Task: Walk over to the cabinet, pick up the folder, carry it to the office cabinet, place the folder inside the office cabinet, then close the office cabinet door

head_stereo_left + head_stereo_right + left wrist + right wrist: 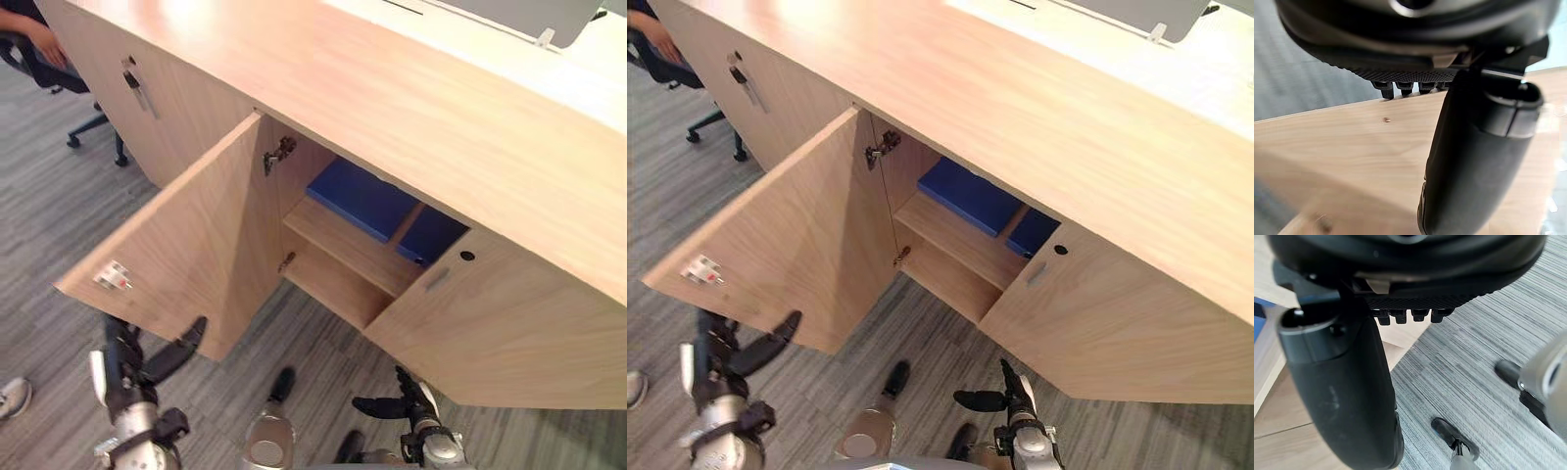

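The blue folder [361,199] lies on the top shelf [343,247] inside the office cabinet [509,333], whose door [186,245] swings wide toward 8 o'clock, while the left hand [132,377] at 7 o'clock and the right hand [407,401] at 5 o'clock have straight fingers and hold nothing.

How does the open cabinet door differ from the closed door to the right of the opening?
The open door stands swung out; the closed door sits flush. The open door bears a white fitting; the closed door a dark round hole. Both are light wood.
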You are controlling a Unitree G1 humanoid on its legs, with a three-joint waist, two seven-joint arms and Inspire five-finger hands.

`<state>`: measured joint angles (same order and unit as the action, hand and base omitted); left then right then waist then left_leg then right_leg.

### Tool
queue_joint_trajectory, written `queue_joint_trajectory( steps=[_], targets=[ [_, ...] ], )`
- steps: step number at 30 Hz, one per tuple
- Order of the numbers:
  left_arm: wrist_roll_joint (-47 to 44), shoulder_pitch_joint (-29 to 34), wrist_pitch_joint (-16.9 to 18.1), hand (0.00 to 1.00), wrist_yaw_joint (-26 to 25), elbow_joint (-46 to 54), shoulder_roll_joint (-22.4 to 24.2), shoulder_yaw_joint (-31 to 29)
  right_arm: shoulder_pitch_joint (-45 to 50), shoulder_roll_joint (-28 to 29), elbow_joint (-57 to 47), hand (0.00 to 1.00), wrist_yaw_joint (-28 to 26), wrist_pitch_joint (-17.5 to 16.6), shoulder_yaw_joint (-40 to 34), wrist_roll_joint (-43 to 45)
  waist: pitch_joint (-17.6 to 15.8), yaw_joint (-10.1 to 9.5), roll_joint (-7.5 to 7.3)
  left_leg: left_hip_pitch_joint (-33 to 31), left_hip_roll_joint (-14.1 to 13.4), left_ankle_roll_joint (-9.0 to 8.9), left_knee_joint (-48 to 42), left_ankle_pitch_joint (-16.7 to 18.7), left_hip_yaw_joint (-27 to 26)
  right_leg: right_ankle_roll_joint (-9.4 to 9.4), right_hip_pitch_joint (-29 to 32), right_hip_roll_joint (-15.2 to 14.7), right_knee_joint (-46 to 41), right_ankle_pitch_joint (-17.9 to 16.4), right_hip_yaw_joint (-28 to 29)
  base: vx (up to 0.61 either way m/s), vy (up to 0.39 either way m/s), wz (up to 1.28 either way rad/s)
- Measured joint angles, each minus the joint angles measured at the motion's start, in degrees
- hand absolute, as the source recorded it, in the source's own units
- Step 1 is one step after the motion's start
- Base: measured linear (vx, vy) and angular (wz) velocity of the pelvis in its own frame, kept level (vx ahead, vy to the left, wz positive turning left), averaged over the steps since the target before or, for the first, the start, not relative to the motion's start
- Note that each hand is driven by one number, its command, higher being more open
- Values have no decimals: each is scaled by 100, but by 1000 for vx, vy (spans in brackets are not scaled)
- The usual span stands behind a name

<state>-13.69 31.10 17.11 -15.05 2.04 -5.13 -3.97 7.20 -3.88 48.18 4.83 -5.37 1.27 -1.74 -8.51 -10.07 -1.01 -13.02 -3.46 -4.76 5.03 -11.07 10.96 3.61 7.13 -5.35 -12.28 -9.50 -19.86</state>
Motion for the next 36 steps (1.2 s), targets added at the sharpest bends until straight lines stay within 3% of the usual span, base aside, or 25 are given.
queue_joint_trajectory(
  steps=[2, 3, 4, 5, 6, 7, 8, 10, 11, 12, 16, 20, 22, 24, 29, 36],
  targets=[
    [-21, -24, -90, 100, 0, -337, 21, 265, -29, 53, 28, 100, 13, 10, -57, 23, -54, 137, -38, -50, 60, 5, -192, 10, -322, 45, 53, -122, 26, 27, 117, -16, 89, 3],
    [-66, -56, -277, 100, 8, -621, 57, 418, -48, 59, 27, 100, 20, 10, -78, 48, -53, 213, -14, -44, 92, 63, -228, 87, -462, 78, 114, -152, 29, 48, 258, 21, 133, -40],
    [-84, -217, -607, 100, 8, -1206, 59, 684, -164, 69, 22, 100, 35, 10, -73, 55, -63, 407, 24, 10, 123, 63, 14, 113, -711, 87, 278, -157, 45, 58, 613, 23, 122, -40],
    [-84, -275, -682, 100, 8, -1337, 54, 741, -194, 78, 17, 100, 37, 10, -67, 56, -76, 468, 10, -24, 145, 23, 6, 146, -736, 85, 308, -162, 58, 60, 671, 0, 145, -49],
    [-76, -570, -939, 100, 7, -1827, 30, 1018, -332, 196, 14, 100, 50, 8, -17, 56, -169, 689, -116, -171, 258, 134, -210, 140, -943, 45, 473, -289, 66, 106, 887, 37, 142, -79],
    [128, -828, -1226, 100, 196, -2030, -215, 1380, -458, 219, 20, 100, 111, 27, 80, 60, -286, 834, -111, -81, 244, 354, -278, 280, -1233, -4, 518, -209, 157, 191, 1206, 41, 143, -95],
    [325, -1014, -1227, 100, 311, -2041, -454, 1631, -465, 247, 6, 100, 134, 30, 111, 60, -309, 900, -134, 19, 258, 332, -106, 285, -1377, -73, 520, -205, 234, 235, 1343, 46, 123, -92],
    [781, -1888, -1370, 100, 425, -2266, -668, 1987, -470, 299, -148, 100, 136, 43, 205, 58, -338, 1237, -154, 103, 367, 216, 28, 357, -1691, -286, 582, -242, 396, 333, 1772, -9, 151, -64],
    [806, -2064, -1372, 100, 431, -2338, -653, 1992, -469, 317, -214, 100, 142, 34, 236, 59, -346, 1335, -215, 70, 442, 256, -90, 385, -1813, -286, 622, -363, 451, 341, 1895, -7, 172, -107],
    [815, -2422, -1372, 100, 428, -2389, -576, 1885, -481, 256, -308, 100, 143, 1, 329, 57, -430, 1388, -190, -52, 404, 648, -417, 473, -1980, -265, 656, -331, 536, 410, 2025, 2, 165, -135],
    [798, -3500, -1351, 100, 385, -2479, -886, 1324, -468, 230, -304, 100, 96, 69, 231, 56, -410, 1594, -243, 122, 432, 580, -5, 520, -2601, -212, 607, -144, 1093, 875, 2302, 22, 151, -102],
    [846, -4087, -1303, 100, 340, -2735, -1808, 642, -321, 132, -196, 100, -79, 134, -4, 105, -413, 1639, -237, 323, 466, 560, -3, 506, -2818, -62, 490, -199, 1225, 1381, 2420, 94, 35, -32],
    [940, -4150, -1295, 100, 315, -2785, -2115, 475, -348, 114, -170, 100, -140, 124, -68, 110, -420, 1616, -201, 379, 409, 554, -3, 514, -2795, 88, 430, -145, 1254, 1393, 2387, 170, -88, 2],
    [979, -4160, -1294, 100, 319, -2787, -2220, 428, -344, 56, -117, 100, -189, 122, -100, 112, -432, 1541, -148, 413, 358, 611, -3, 472, -2743, 90, 342, -69, 1327, 1394, 2316, 177, -120, 8],
    [1115, -4017, -1251, 100, 336, -2851, -2063, 417, -367, -103, 38, 100, -235, 123, -177, 160, -404, 1466, -36, 581, 186, 619, 0, 457, -2551, 32, 95, 107, 1374, 1357, 2145, 116, -94, 8],
    [1015, -2679, -918, 100, 666, -2306, -920, 327, -399, -197, 45, 100, -188, 136, -483, 160, -359, 1417, 66, 753, 175, 583, 34, 459, -2543, -26, -26, 120, 1321, 1294, 2164, -21, -3, -3]
  ],
)
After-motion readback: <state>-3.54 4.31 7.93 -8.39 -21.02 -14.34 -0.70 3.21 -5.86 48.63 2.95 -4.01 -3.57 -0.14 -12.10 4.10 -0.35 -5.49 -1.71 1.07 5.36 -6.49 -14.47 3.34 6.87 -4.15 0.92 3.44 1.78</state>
